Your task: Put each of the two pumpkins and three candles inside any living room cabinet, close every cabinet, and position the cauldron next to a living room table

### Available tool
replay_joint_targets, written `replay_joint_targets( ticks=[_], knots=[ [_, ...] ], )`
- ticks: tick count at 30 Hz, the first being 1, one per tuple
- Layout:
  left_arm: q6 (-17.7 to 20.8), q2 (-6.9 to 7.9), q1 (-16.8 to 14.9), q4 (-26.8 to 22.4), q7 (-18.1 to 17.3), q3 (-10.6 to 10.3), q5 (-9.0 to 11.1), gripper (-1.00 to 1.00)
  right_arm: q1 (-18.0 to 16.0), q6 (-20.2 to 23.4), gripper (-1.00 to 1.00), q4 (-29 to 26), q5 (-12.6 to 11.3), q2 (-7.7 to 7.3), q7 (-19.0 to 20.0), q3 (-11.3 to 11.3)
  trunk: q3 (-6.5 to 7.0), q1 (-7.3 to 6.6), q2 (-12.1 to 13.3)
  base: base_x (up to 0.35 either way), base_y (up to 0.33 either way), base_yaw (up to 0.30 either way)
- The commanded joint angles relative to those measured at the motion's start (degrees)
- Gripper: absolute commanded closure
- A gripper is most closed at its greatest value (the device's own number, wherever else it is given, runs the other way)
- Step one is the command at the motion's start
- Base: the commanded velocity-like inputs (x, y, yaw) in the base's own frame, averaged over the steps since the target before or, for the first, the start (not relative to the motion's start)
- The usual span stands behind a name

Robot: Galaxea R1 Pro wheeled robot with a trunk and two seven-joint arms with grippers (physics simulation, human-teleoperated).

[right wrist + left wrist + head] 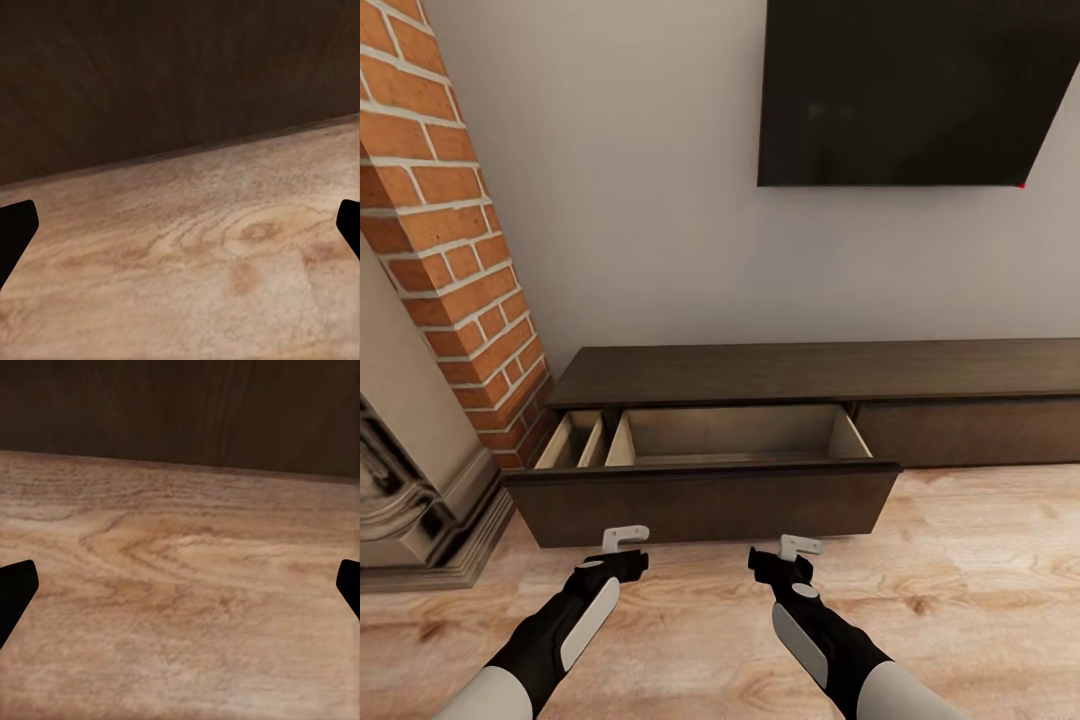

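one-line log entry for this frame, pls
cabinet: drawer open, nothing seen inside | left gripper: open, empty, facing drawer front | right gripper: open, empty | floor

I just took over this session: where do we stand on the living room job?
The cabinet has one drawer pulled open, and the beige inside that shows holds nothing. The left gripper and right gripper are open and empty, low before the drawer front. Stowing the pumpkins and candles, closing up, and the cauldron all look left to do.
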Motion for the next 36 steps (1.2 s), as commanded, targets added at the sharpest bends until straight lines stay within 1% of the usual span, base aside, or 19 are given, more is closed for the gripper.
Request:
replay_joint_targets(
  ticks=[1, 10, 18, 27, 36],
  knots=[
    [0.09, 0.09, -0.05, -0.18, 0.58, -0.32, 0.6, -1.0, -0.06, -0.12, -1.0, -0.06, -0.46, -0.05, -0.43, 0.38, -0.05, -0.01, -0.02, 0.0, 0.0, 0.0],
    [0.08, 0.17, -0.05, -1.38, 0.39, -0.22, 0.6, -1.0, -0.06, -0.4, -1.0, 0.05, -0.47, -0.04, -0.4, 0.43, -0.05, -0.01, -0.02, 0.0, 0.0, 0.0],
    [0.08, 0.28, 0.05, -4.89, 0.31, -0.07, 0.52, -1.0, -0.06, -0.47, -1.0, 0.12, -0.47, 0.0, -0.4, 0.45, -0.05, -0.01, -0.02, 0.0, 0.0, 0.0],
    [0.07, 0.27, 0.08, -5.25, 0.35, -0.04, 0.52, -1.0, -0.06, -0.46, -1.0, -0.01, -0.47, -0.02, -0.4, 0.47, -0.05, -0.01, -0.02, 0.001, 0.0, 0.0],
    [0.15, 0.35, 0.07, -5.24, 0.18, 0.29, 0.54, -1.0, -0.06, -0.44, -1.0, 0.17, -0.44, 0.04, -0.4, 0.64, -0.05, -0.01, -0.02, 0.087, 0.006, 0.0]
  ],
)
